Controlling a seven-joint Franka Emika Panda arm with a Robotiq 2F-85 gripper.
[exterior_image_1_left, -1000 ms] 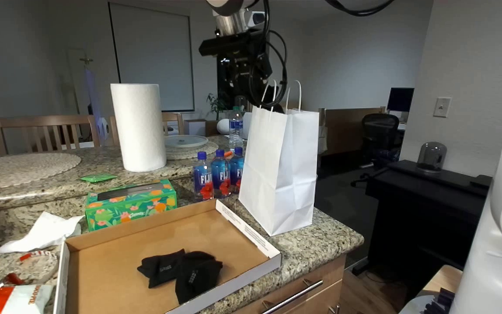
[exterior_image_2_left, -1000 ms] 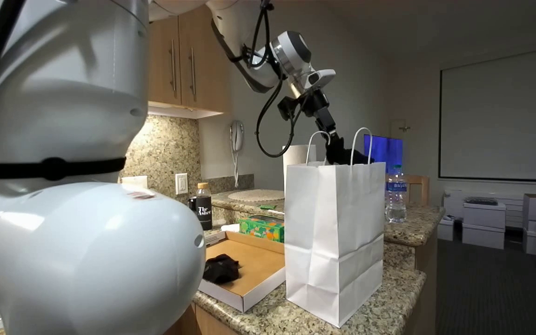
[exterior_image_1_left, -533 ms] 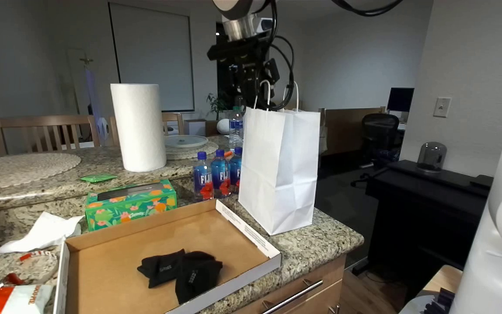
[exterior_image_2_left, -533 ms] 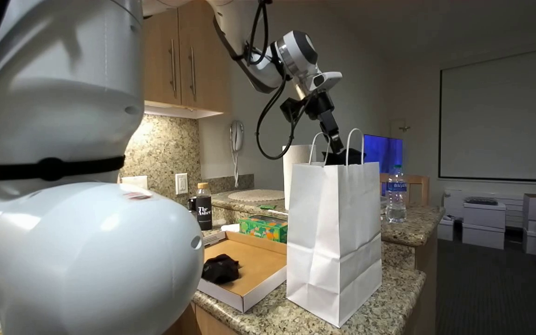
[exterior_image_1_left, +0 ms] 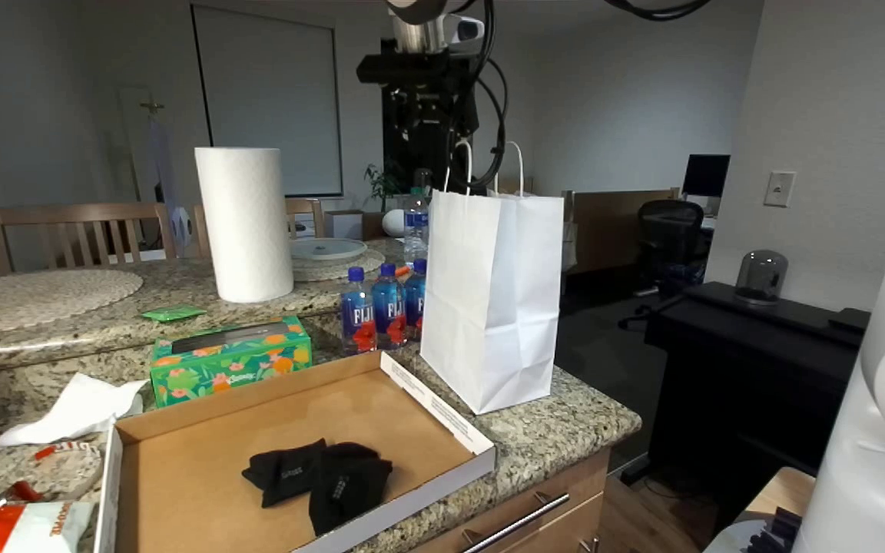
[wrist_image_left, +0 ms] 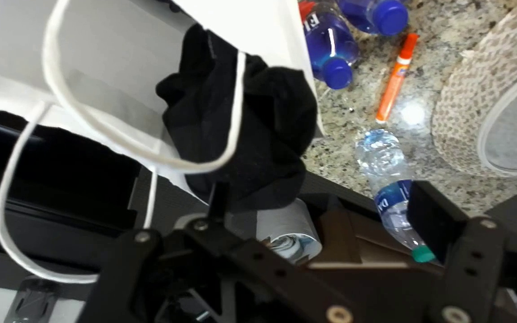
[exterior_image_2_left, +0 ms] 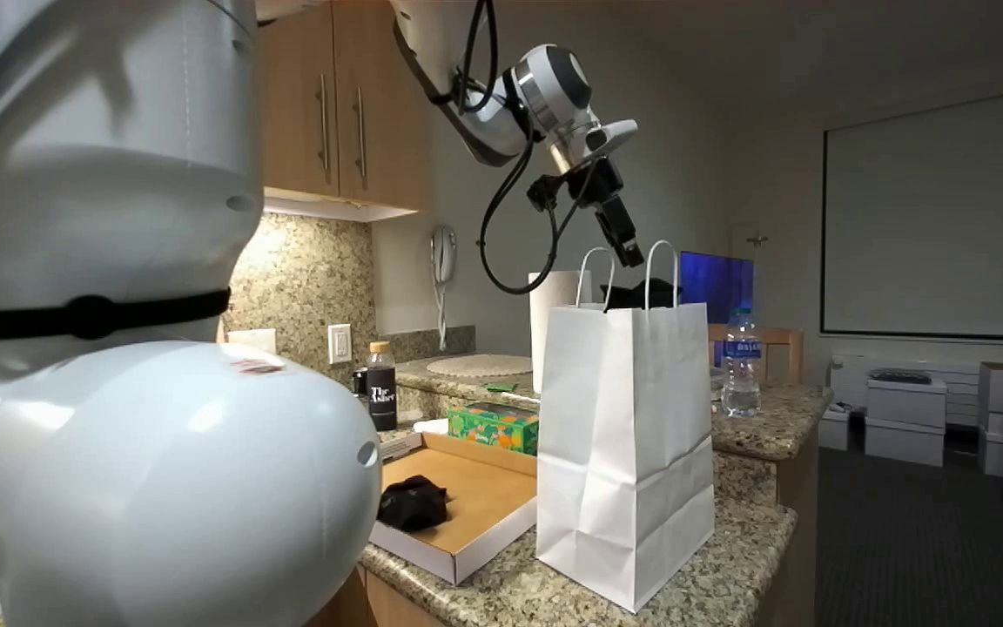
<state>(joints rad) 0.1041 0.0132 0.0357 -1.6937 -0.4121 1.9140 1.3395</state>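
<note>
"FIJI" on blue-capped bottles (exterior_image_1_left: 390,307)

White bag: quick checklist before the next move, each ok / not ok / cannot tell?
1. White bag upright on the counter: ok.
2. Fingers open, holding nothing: ok.
3. Black cloth fully inside the bag: not ok, it pokes out of the top.
4. Bag handles clear of the fingers: cannot tell, they overlap in the views.
5. Black fabric pieces lying within the cardboard tray: ok.

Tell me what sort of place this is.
Most likely a kitchen, in a home or office: a speckled counter, wooden wall cabinets and a paper towel roll point that way.
</note>
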